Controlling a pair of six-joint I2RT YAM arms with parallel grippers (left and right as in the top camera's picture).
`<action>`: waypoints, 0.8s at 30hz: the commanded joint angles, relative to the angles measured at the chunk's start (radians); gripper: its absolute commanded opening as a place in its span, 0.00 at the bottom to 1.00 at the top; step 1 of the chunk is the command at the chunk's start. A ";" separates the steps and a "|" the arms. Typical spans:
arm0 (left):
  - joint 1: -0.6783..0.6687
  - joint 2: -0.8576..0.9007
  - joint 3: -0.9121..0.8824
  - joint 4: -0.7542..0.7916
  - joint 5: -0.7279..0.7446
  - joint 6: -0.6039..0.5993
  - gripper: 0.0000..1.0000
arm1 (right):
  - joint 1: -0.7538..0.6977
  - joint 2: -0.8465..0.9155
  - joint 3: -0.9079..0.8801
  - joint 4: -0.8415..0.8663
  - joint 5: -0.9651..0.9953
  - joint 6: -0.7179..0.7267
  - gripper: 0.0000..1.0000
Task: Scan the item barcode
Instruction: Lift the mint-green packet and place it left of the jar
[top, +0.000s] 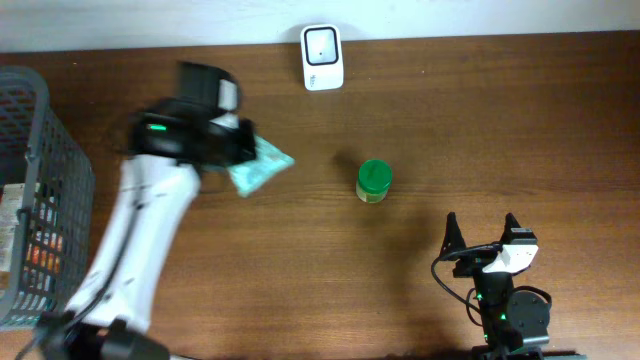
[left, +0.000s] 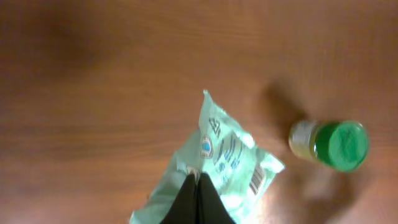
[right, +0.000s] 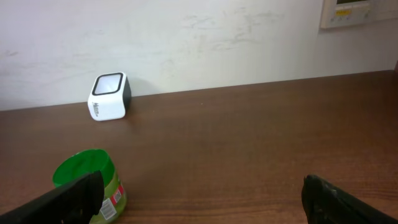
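A pale green plastic packet (top: 260, 170) with a printed barcode hangs above the table, pinched at its edge by my left gripper (top: 243, 145). In the left wrist view the packet (left: 217, 168) hangs below the shut black fingertips (left: 198, 186), barcode at its lower right. The white barcode scanner (top: 322, 57) stands at the table's far edge, also seen in the right wrist view as a white box (right: 109, 97). My right gripper (top: 482, 230) rests near the front right, jaws wide apart and empty; in its own view the gripper (right: 202, 193) shows a finger at each lower corner.
A green-lidded jar (top: 373, 181) stands mid-table to the right of the packet, also in the left wrist view (left: 329, 144) and the right wrist view (right: 90, 185). A grey wire basket (top: 35, 150) holding goods sits at the left edge. A wall runs behind the table.
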 joint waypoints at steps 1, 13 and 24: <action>-0.117 0.061 -0.129 0.114 0.027 -0.014 0.00 | 0.005 -0.006 -0.005 -0.008 0.001 0.006 0.98; -0.196 0.186 -0.151 0.236 0.004 -0.006 0.75 | 0.005 -0.006 -0.005 -0.008 0.001 0.006 0.98; 0.031 0.096 0.403 -0.141 -0.160 0.110 0.80 | 0.005 -0.006 -0.005 -0.008 0.001 0.006 0.98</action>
